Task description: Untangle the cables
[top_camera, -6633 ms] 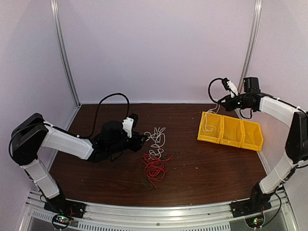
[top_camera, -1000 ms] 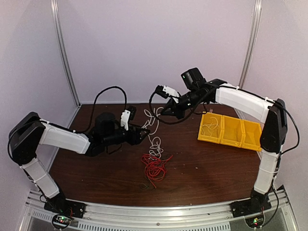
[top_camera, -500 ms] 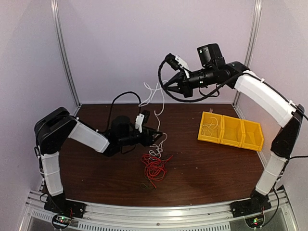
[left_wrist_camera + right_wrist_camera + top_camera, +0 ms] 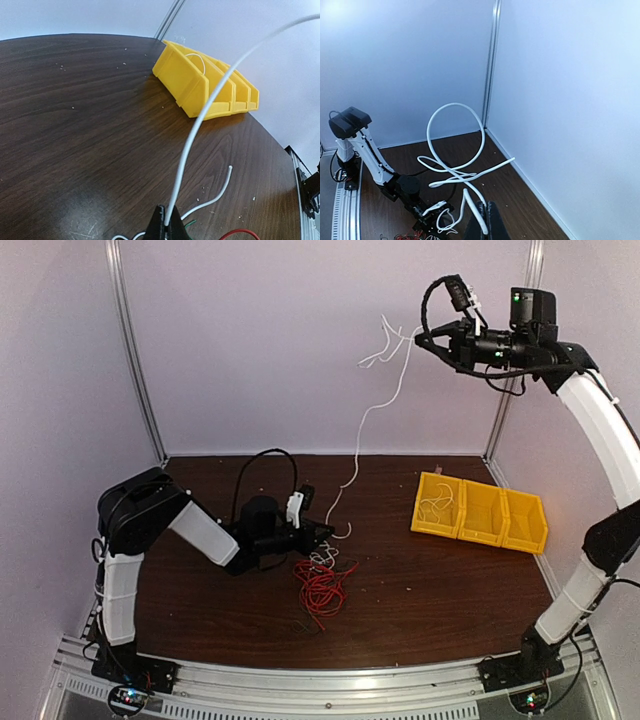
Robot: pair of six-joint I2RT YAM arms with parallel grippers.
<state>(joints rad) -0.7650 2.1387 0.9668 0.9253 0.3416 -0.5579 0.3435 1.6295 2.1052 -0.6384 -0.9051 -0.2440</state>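
Note:
A white cable (image 4: 366, 422) runs from high in the air down to the table. My right gripper (image 4: 425, 338) is raised near the back wall, shut on the cable's upper part, and loose loops (image 4: 455, 150) hang past the fingers (image 4: 492, 222). My left gripper (image 4: 326, 531) lies low on the table, shut on the same cable (image 4: 197, 125) near the pile. The red cable (image 4: 320, 586) lies bunched just in front of it, with white coils (image 4: 322, 557) tangled at its top. A thin dark strand (image 4: 301, 624) trails at the pile's near edge. A green strand (image 4: 192, 223) shows beside the fingertips (image 4: 159, 226).
A yellow three-compartment bin (image 4: 500, 525) stands at the right of the table, with a white wire (image 4: 434, 506) in its left compartment. A free white wire end (image 4: 220, 189) lies right of my left gripper. Walls and metal posts close in the back and sides.
My right gripper has risen and swung right with the white cable, drawing it up from the pile. My left gripper has moved in to the pile and shut on the cable's lower part.

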